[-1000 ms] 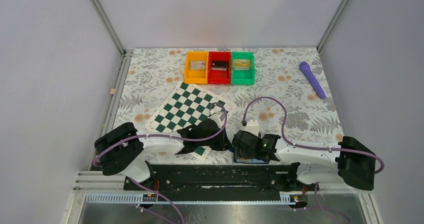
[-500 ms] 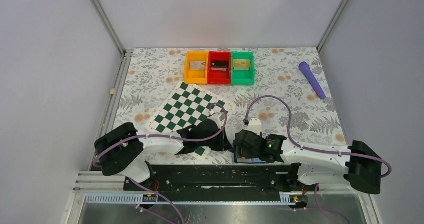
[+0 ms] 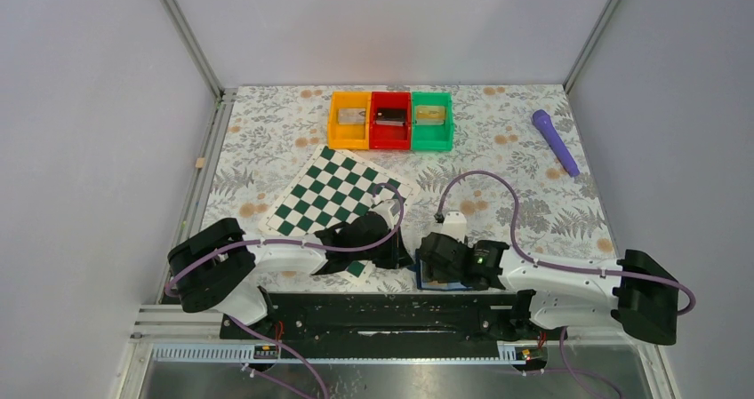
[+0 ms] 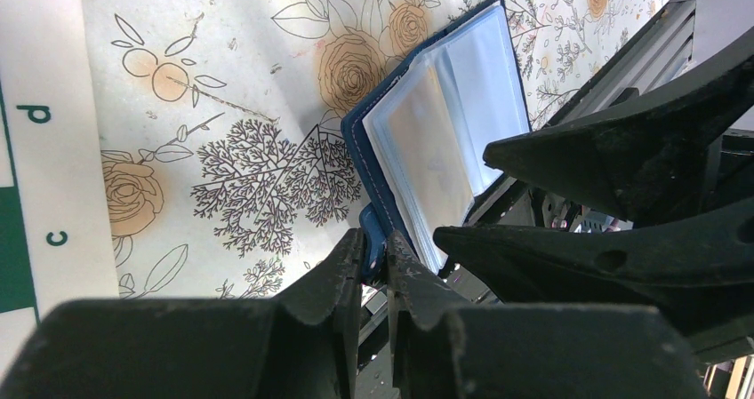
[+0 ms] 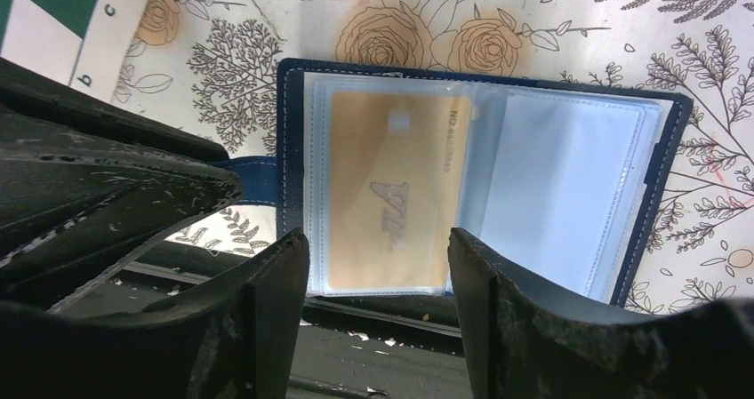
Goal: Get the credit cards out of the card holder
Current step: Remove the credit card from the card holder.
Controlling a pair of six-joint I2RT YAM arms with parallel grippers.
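Observation:
The card holder is a blue bifold lying open at the table's near edge, with clear sleeves inside. A tan-gold credit card sits in its left sleeve. My right gripper is open and empty, its fingers either side of the card's near end. My left gripper is shut on the blue strap at the card holder's side. In the top view the left gripper and right gripper meet over the card holder, which is mostly hidden there.
A green and white chessboard lies just behind the left gripper. Orange, red and green bins stand at the back, each with a small flat item inside. A purple stick lies back right. A black rail runs along the near edge.
My right arm's elbow has swung out to the right while its gripper stayed over the card holder. The left arm has not moved.

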